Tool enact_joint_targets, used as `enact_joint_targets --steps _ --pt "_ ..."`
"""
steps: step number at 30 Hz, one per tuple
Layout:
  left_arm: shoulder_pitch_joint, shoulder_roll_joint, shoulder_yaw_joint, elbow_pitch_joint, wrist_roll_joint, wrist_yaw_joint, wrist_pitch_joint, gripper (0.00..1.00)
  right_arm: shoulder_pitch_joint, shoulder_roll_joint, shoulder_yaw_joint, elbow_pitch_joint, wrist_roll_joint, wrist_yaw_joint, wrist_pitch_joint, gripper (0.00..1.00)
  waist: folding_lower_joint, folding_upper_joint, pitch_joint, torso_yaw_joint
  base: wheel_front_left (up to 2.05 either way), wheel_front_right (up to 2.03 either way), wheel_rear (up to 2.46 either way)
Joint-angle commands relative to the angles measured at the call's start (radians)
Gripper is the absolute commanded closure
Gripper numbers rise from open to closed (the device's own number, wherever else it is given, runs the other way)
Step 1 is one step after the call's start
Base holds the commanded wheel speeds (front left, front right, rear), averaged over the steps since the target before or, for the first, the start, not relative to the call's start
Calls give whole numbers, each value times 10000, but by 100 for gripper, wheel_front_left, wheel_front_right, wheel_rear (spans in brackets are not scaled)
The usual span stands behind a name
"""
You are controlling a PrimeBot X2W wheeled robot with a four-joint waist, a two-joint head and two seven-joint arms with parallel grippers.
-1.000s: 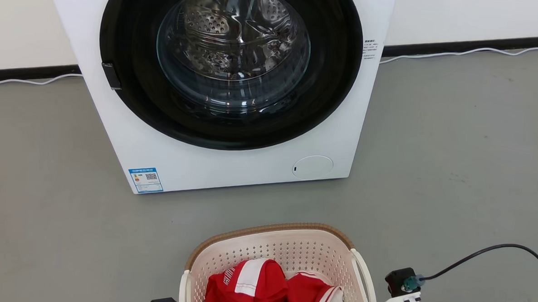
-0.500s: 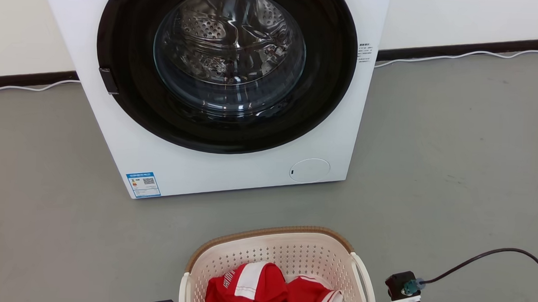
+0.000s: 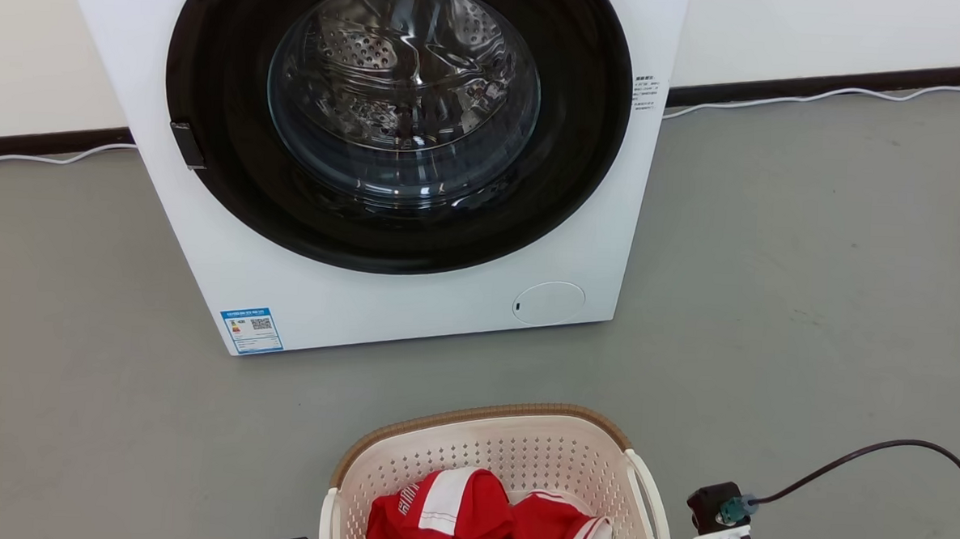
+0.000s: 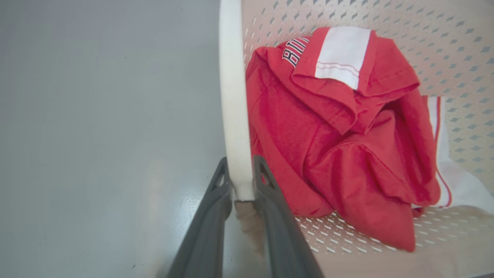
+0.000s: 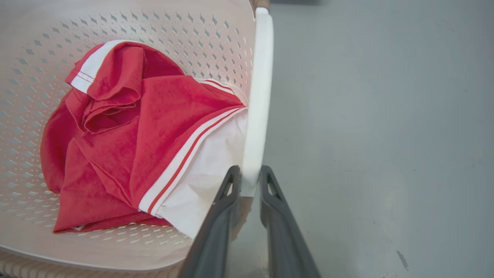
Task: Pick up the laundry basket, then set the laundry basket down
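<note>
At the left side of the laundry basket, the left claw is pinching the white left handle near its lower end. One dark finger is outside the loop and one inside, next to the red garment. The grip is on the handle rather than the perforated wall, probably because the loop is the one narrow, stiff part the fingers can close around.

The basket lies in front of the robot, between both claws. I cannot tell whether it rests on the grey floor or hangs just above it. Its brown far rim faces the washing machine, which stands well apart beyond that rim. The garment lies bunched at the basket's bottom, roughly central, so the load should pull evenly.

At the basket's right side, the right claw is pinching the right handle the same way. Its fingers press on either face of the loop, with white cloth just inside. A matched hold on both handles looks meant to keep the basket level while it is carried and lowered.
</note>
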Motion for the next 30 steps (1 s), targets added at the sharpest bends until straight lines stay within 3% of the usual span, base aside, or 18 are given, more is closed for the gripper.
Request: enact_joint_targets --steps 1,30 --pt "-627 133 134 -79 1 40 -186 100 -73 28 164 -269 -191 -2 -73 100 0 -1 1 5 0 0 0" --pt "-748 133 -493 63 -616 68 -290 100 -13 28 92 -421 -231 -2 19 100 0 -1 -68 89 0 0 0"
